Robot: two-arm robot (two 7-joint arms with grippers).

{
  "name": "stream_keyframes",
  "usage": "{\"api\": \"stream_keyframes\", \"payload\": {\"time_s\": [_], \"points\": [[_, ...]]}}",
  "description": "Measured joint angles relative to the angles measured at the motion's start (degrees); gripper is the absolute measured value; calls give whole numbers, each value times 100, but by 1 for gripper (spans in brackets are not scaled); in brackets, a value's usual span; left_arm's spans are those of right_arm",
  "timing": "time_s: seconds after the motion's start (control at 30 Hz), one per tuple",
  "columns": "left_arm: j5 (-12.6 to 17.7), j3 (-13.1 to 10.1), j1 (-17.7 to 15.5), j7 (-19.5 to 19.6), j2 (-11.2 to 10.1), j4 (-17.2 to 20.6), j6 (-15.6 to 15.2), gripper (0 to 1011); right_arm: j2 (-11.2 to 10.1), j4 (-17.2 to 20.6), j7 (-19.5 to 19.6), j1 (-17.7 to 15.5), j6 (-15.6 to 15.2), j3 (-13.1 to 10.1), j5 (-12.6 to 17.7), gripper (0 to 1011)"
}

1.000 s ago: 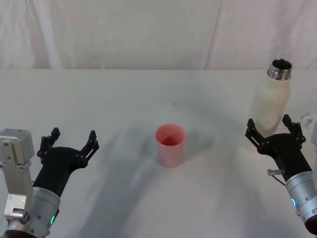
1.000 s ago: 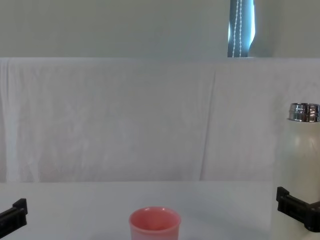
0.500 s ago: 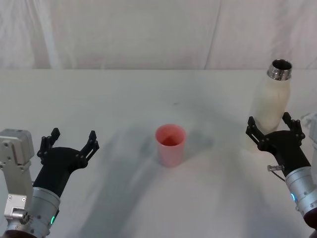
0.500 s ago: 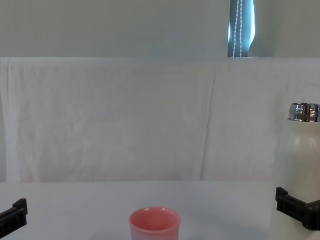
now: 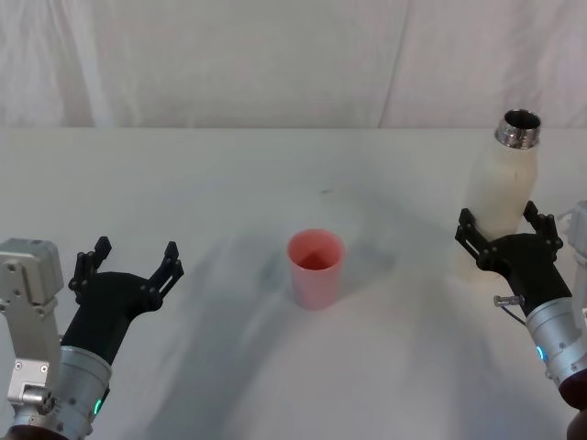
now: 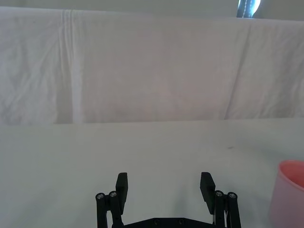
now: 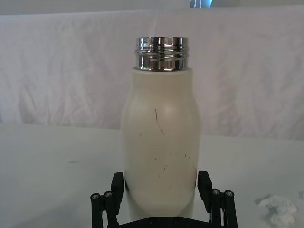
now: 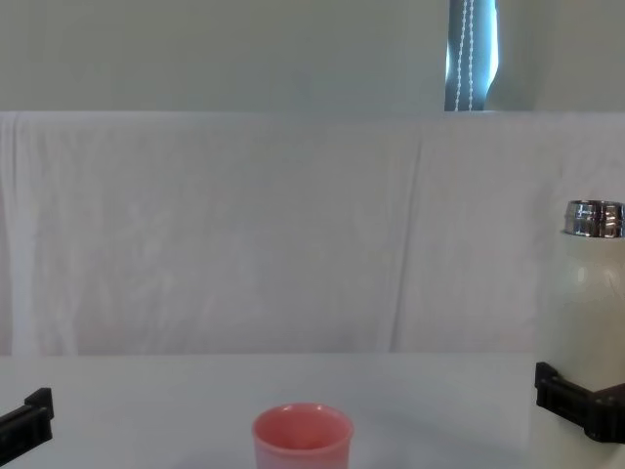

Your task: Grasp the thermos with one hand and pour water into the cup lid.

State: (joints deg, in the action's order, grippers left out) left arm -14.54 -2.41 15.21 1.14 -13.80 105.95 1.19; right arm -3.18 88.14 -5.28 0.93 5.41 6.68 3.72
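My right hand (image 5: 503, 227) has crept forward over the last second, and its fingers, which were just short of the thermos (image 5: 499, 191), now stand either side of the middle of the body. In the right wrist view the thermos (image 7: 159, 142) sits squarely between my two black fingers (image 7: 118, 183), which are apart and, as far as I can judge, not yet pressing on the wall. That tells me the approach is about done and the grasp itself is the step in hand: closing should clamp the bottle around its middle. The thermos stands upright at the right of the counter (image 5: 229, 183), its steel neck open at the top, with no water running. The cup (image 5: 315, 268) stands upright near the middle of the counter, well apart from the thermos, and looks empty to me. My left hand (image 5: 127, 264) has not moved; it rests low on the left with its fingers apart, holding nothing, and the cup's rim (image 6: 290, 190) shows off to one side in its wrist view. Gripping a tall bottle around its middle may let it tip when I lift, so I judge a firm squeeze is called for.
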Motion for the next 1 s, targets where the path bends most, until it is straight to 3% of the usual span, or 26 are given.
{"api": "stream_keyframes", "payload": {"time_s": [0.47,1.0], "points": [[0,0,0,0,0,0,0,1001,25,-238,-93,273,-2,-36,64,1001],[0,-1,0,0,0,0,0,1001,22,-231,-86,257,-4,-32,71,959]]}}
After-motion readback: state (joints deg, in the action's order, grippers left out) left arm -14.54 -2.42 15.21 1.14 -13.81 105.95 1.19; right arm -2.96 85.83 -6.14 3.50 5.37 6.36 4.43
